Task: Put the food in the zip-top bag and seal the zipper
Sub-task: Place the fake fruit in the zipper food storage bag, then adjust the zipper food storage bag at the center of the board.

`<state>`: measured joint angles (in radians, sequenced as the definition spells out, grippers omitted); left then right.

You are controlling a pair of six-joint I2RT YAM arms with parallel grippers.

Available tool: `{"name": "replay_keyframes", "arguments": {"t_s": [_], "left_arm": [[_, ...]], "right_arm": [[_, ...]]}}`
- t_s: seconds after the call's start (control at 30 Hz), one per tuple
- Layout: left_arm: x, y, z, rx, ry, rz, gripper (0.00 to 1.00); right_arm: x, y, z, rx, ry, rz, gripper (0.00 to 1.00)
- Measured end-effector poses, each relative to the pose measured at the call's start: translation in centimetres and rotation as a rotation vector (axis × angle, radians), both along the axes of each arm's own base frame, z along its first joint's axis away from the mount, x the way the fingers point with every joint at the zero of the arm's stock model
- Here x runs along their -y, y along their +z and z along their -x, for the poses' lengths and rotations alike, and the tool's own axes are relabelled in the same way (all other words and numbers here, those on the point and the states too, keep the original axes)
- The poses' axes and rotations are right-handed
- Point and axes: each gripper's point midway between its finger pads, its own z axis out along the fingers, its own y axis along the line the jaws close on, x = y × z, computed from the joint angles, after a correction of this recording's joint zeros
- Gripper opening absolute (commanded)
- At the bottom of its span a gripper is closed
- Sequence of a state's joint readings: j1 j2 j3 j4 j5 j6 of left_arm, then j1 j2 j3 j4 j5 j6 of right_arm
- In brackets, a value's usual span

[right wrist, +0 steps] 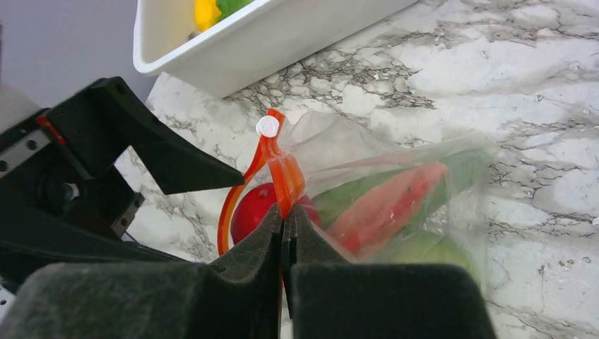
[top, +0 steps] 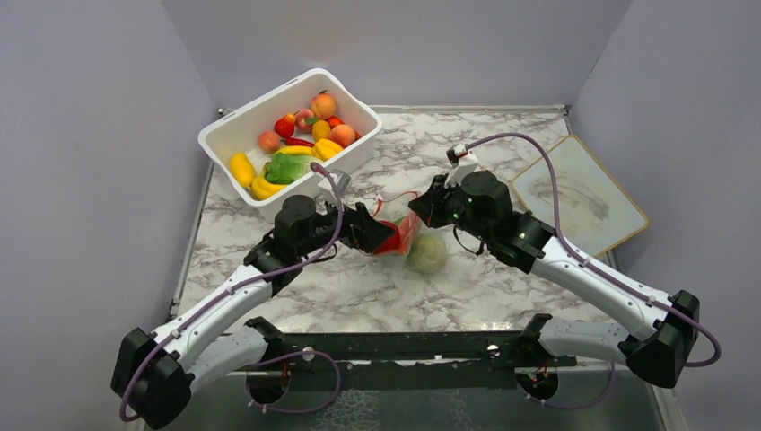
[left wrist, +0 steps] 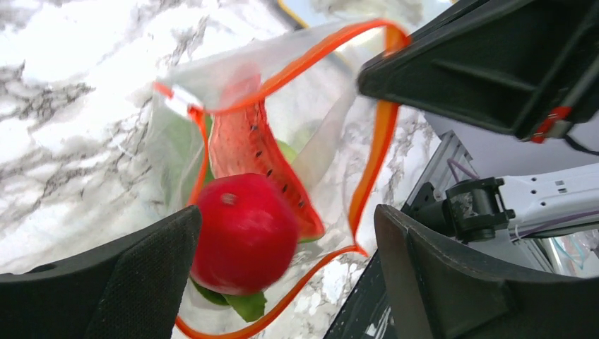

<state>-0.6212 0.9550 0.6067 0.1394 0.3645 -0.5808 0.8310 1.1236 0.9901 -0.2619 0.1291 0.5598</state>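
Left claw (top: 375,235) was at the mouth of the zip-top bag (top: 408,224), mid-table (top: 359,292), with its jaws spread wide. In the left wrist view a red round fruit (left wrist: 244,233) sat between the two fingers (left wrist: 134,282), close against one and well clear of the other. The claw was not squeezing it, so it gripped nothing. The fruit was at the bag's open mouth, slightly blurred.

Already inside the bag were a watermelon slice (left wrist: 254,152) with black seeds and a green leafy piece (left wrist: 247,305) under the red fruit. A pale round cabbage (top: 429,253) appeared to be in the bag's near end, seen through the plastic.

Right claw (right wrist: 286,226) was fully closed, pinching the zipper (right wrist: 281,173) just below a small white dot (right wrist: 267,127) on the strip and holding that edge up off the table. The zipper was not sealed. The orange-red strip looped open around the mouth in the left wrist view.

White tub (top: 269,112) sat far-left on the table, apart from the bag. It held the rest of the food: peaches, red and yellow peppers, yellow fruit and a green leafy bunch (top: 287,167).

A flat board (top: 583,193) with a pale rim lay on the far-right of the table, touching nothing.
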Motion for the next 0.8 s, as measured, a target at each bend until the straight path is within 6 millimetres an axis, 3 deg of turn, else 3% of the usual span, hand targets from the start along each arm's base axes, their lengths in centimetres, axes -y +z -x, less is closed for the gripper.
{"name": "replay_keyframes", "arguments": {"t_s": [0.2, 0.4, 0.53, 0.7, 0.8], "left_arm": [[0.0, 3.3, -0.1, 0.077, 0.0, 0.039, 0.92], [-1.0, 4.1, -0.8, 0.106, 0.045, -0.029, 0.76], [-2.0, 3.0, -1.3, 0.087, 0.095, -0.106, 0.68], [-2.3, 0.3, -1.2, 0.032, 0.083, -0.176, 0.61], [-2.3, -1.7, -0.8, 0.003, 0.067, -0.202, 0.5]], "right_arm": [[0.0, 0.1, 0.1, 0.006, 0.006, 0.004, 0.01], [0.2, 0.7, 0.2, 0.022, 0.009, -0.003, 0.01], [0.4, 0.9, 0.3, 0.028, 0.009, -0.007, 0.01], [0.4, 1.0, 0.4, 0.028, 0.009, -0.007, 0.01], [0.4, 1.0, 0.4, 0.028, 0.009, -0.007, 0.01]]}}
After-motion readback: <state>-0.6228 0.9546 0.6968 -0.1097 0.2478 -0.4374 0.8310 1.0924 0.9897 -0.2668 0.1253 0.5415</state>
